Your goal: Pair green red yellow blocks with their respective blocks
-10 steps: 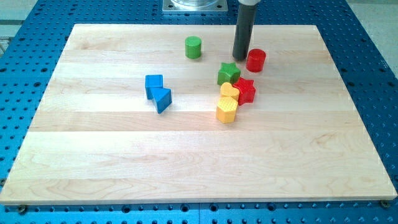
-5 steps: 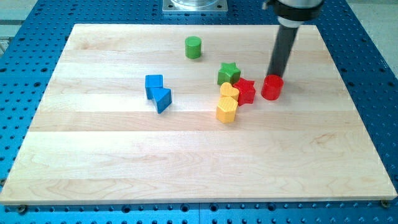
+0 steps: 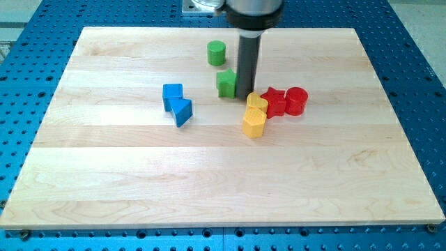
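My tip (image 3: 244, 95) rests on the board, touching the right side of the green star block (image 3: 226, 84). The green cylinder (image 3: 217, 53) stands a short way above the star, apart from it. The red cylinder (image 3: 296, 101) touches the right side of the red star block (image 3: 275, 102). The yellow heart block (image 3: 256, 103) sits against the red star's left side, with the yellow hexagonal block (image 3: 254, 123) touching it just below.
A blue cube (image 3: 172, 93) and a blue triangular block (image 3: 182, 111) sit together left of centre. The wooden board (image 3: 139, 188) lies on a blue perforated table (image 3: 418, 84). The arm's base plate (image 3: 202, 7) is at the view's top.
The red cylinder was pushed down and left against the red star. My tip then crossed to the left, and the green star slid left to below the green cylinder.
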Robot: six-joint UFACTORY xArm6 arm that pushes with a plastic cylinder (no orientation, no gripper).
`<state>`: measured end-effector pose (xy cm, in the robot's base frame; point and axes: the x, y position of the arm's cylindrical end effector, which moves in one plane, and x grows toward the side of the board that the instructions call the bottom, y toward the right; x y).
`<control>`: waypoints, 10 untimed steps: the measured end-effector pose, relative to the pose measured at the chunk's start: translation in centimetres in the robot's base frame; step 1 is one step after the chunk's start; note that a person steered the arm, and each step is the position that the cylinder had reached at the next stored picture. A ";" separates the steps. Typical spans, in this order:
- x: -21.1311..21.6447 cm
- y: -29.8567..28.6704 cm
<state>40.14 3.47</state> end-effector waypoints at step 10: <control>-3.2 -2.3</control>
<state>36.99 1.22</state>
